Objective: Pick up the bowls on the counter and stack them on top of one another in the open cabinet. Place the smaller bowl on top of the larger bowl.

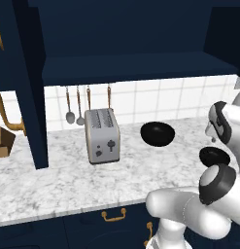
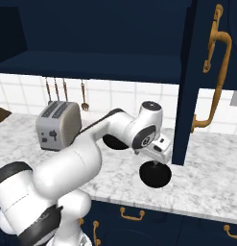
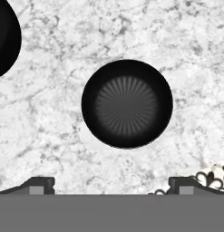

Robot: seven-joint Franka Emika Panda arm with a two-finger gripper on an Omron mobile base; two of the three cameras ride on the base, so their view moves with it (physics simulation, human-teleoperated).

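Observation:
The smaller bowl (image 3: 127,103), glossy black and round, sits upright on the white marble counter (image 3: 63,149) straight below my gripper (image 3: 111,186). The dark fingertips (image 3: 41,183) stand wide apart, open and holding nothing. From the right base view, the gripper (image 2: 155,162) hangs just above this bowl (image 2: 156,176), near the counter's front edge. The larger bowl (image 1: 157,133) rests further back, right of the toaster, and shows at the hand view's upper left corner (image 3: 4,36). The arm hides part of it in the right base view (image 2: 115,142). Above, the open cabinet (image 1: 131,65) shows a dark navy shelf.
A silver toaster (image 1: 102,135) stands on the counter left of the bowls. Utensils (image 1: 77,109) hang on the tiled wall behind it. An open navy cabinet door (image 2: 206,72) with a brass handle juts out just right of the gripper. Another door panel (image 1: 31,97) stands at the left.

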